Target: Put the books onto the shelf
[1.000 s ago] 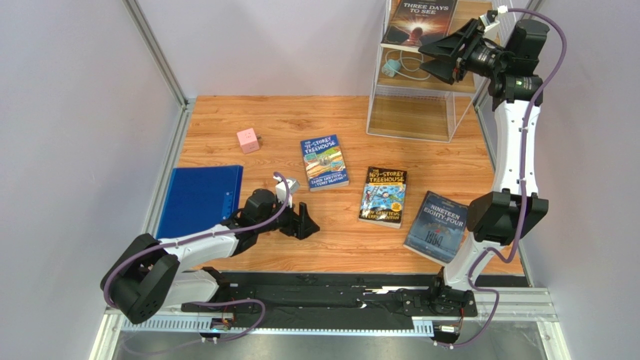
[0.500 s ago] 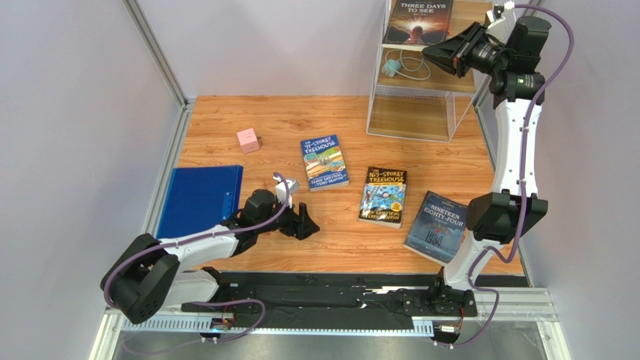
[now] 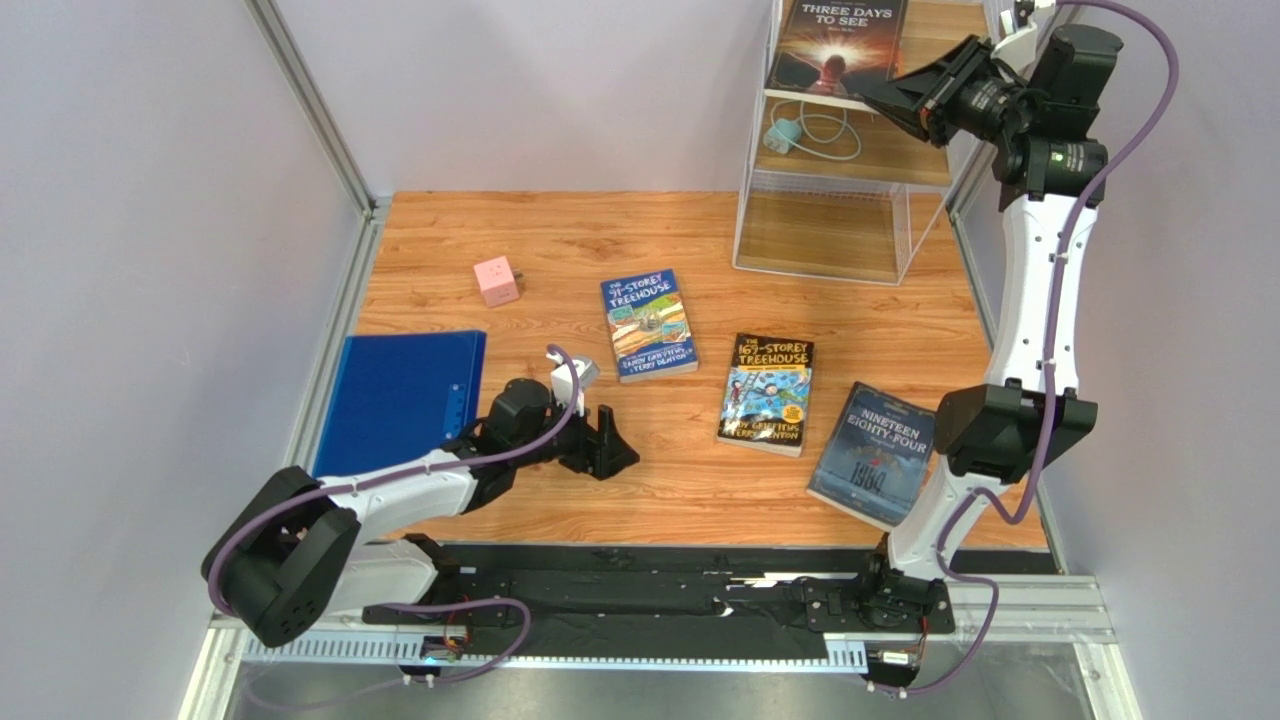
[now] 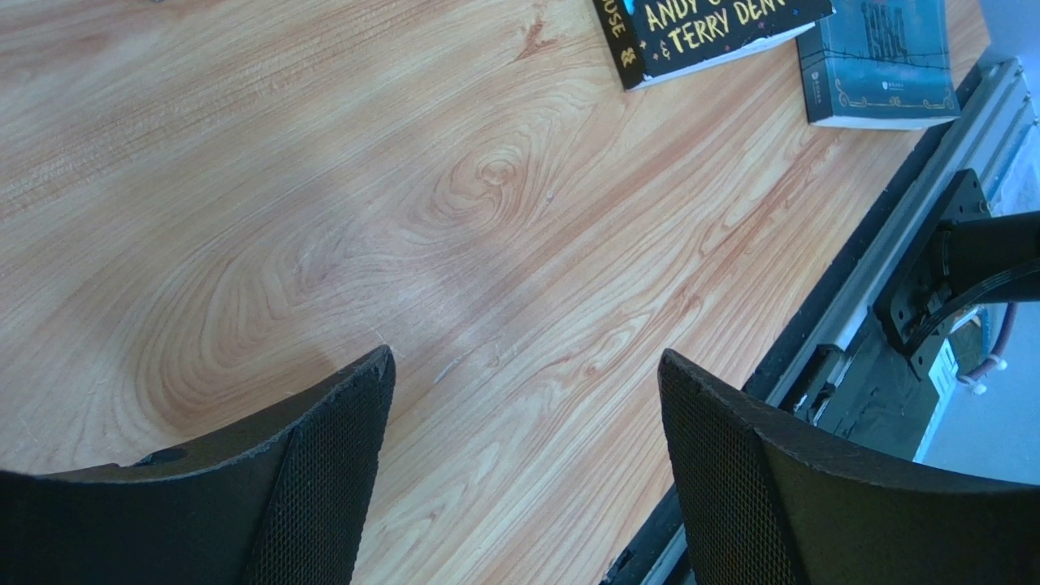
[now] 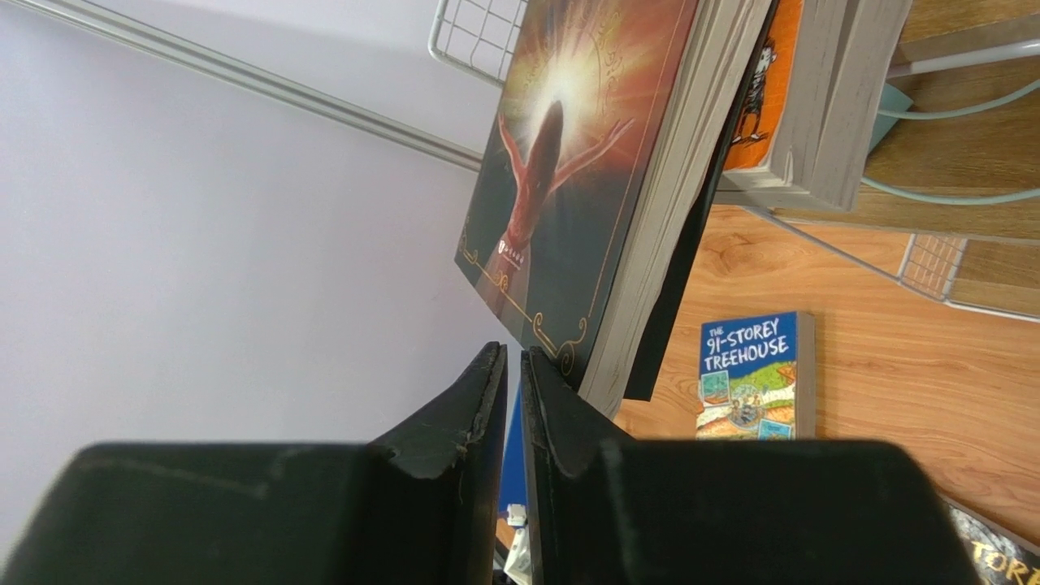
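Tall white wire-frame shelf with light wooden boards [image 3: 819, 233] stands at the far right of the wood-grain table [image 3: 526, 225]. The dark glossy "Three Days to See" paperback [image 3: 839, 42] lies flat on the top board, cover up, glowing figure on it. In the right wrist view it sits on an orange-covered paperback [image 5: 759, 85] with a thick pale page block.

The right gripper [image 3: 869, 90], matte black and wedge-shaped, is up at top-board level. Its fingers [image 5: 452, 427] are pressed nearly together with only a thin slit and nothing in it. The tips are just beside the dark book's near corner; contact unclear.

Three books lie flat on the table, apart from each other:
- blue "91-Storey Treehouse" paperback [image 3: 649, 323]
- black cartoon "Treehouse" paperback [image 3: 768, 393]
- grey-blue "Nineteen Eighty-Four" paperback [image 3: 873, 453], nearest the right arm's base

The left gripper [image 3: 609, 446] is low over bare table, its mesh-textured curved fingers [image 4: 330, 463] spread wide, empty.

A plain blue flat folder [image 3: 398, 398] lies at the left edge, with a small pink cube [image 3: 496, 279] beyond it. A pale blue gadget with looped cord [image 3: 789, 138] sits on the middle board.
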`<action>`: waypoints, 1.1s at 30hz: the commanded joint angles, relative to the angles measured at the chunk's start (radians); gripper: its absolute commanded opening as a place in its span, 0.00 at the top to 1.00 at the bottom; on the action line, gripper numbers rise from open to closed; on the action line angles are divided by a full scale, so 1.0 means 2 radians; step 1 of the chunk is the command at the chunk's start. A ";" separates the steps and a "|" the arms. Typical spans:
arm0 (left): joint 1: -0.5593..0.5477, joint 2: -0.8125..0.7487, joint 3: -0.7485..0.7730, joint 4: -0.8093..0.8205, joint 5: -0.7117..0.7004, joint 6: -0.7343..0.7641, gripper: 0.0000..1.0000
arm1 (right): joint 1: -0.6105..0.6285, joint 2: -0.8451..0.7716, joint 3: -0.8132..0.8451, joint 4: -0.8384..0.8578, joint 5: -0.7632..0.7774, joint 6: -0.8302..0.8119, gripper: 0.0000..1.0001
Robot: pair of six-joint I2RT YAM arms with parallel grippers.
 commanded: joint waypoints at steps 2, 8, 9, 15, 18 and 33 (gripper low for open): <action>-0.003 0.006 0.001 0.019 0.007 -0.004 0.17 | 0.005 -0.033 0.000 -0.006 0.012 -0.045 0.84; -0.003 0.006 0.000 0.020 0.008 -0.005 0.18 | 0.019 -0.050 -0.016 -0.011 0.016 -0.059 0.83; -0.004 0.006 -0.001 0.020 0.008 -0.005 0.18 | 0.023 -0.050 -0.019 -0.013 0.015 -0.064 0.84; -0.003 0.004 -0.002 0.021 0.007 -0.006 0.18 | 0.038 -0.042 -0.033 -0.037 0.029 -0.084 0.86; -0.003 0.003 -0.002 0.021 0.007 -0.005 0.18 | 0.040 -0.044 -0.047 -0.041 0.046 -0.093 0.94; -0.003 0.007 -0.004 0.024 0.007 -0.007 0.18 | 0.039 0.002 -0.016 -0.013 0.101 -0.067 1.00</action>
